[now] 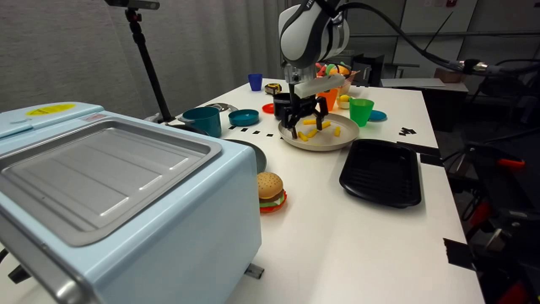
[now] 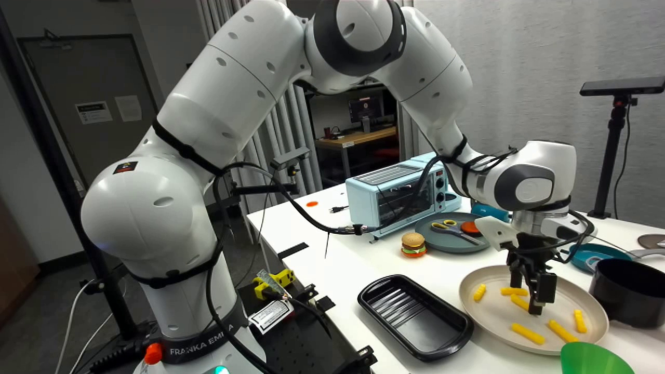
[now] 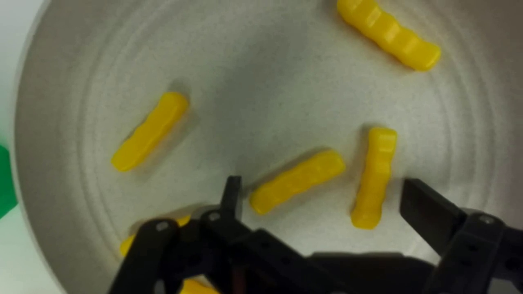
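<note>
I have my gripper (image 3: 320, 192) low over a beige plate (image 3: 261, 81), jaws spread wide, gripping nothing. Two yellow fries (image 3: 297, 181) lie between them; from there, the wrist view shows others at one, eight and ten o'clock. In an exterior view, from the plate, a green cup (image 2: 592, 359) is at four, a pot (image 2: 623, 304) at three, a black pan (image 2: 415, 317) at nine. Farther off, at ten, a burger (image 2: 413, 244), then a toaster oven (image 2: 397, 200).

“FRANKA EMI…A” is marking the base band (image 2: 195, 347), lower left in an exterior view; “FR” is marking the arm (image 1: 312, 36), top centre in an exterior view.
</note>
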`<state>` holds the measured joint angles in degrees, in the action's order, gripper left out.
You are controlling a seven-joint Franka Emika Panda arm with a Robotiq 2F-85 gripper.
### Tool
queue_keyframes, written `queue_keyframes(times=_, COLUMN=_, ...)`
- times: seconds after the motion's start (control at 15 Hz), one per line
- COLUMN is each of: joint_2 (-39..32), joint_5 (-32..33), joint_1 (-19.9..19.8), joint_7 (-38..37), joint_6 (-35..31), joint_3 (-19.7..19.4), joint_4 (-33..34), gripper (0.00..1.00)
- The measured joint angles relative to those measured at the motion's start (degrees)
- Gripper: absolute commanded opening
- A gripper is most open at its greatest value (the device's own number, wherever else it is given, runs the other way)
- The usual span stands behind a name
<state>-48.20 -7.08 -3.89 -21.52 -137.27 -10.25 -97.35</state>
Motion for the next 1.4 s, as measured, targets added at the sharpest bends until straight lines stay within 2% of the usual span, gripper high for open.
queue_keyframes(times=0.2, joint_2=0.00, joint_5=-0.27, joint_1=-0.04, joint_7=0.00, joint_6=-0.06, joint_3=0.12, joint_4=-0.10, gripper=0.99)
queue_keyframes(times=0.33, joint_2=0.01, joint_5=-0.42, joint_1=-0.05, joint_7=0.00, joint_6=-0.18, joint_3=0.17, joint_4=-0.23, gripper=0.74)
queue_keyframes(times=0.47, joint_2=0.01, joint_5=-0.66, joint_1=-0.04, joint_7=0.00, joint_6=-0.36, joint_3=0.32, joint_4=-0.49, gripper=0.65)
queue_keyframes(times=0.87, joint_2=1.29, joint_5=-0.81, joint_1=-0.35, joint_7=0.00, joint_6=-1.12, joint_3=0.17, joint_4=-2.26, gripper=0.19)
queue_keyframes(times=1.07, joint_2=1.77, joint_5=-0.81, joint_1=-0.36, joint_7=0.00, joint_6=-2.20, joint_3=0.18, joint_4=-3.14, gripper=0.00)
queue_keyframes(times=1.4, joint_2=2.44, joint_5=-0.81, joint_1=-0.22, joint_7=0.00, joint_6=-4.43, joint_3=0.32, joint_4=-4.53, gripper=0.02)
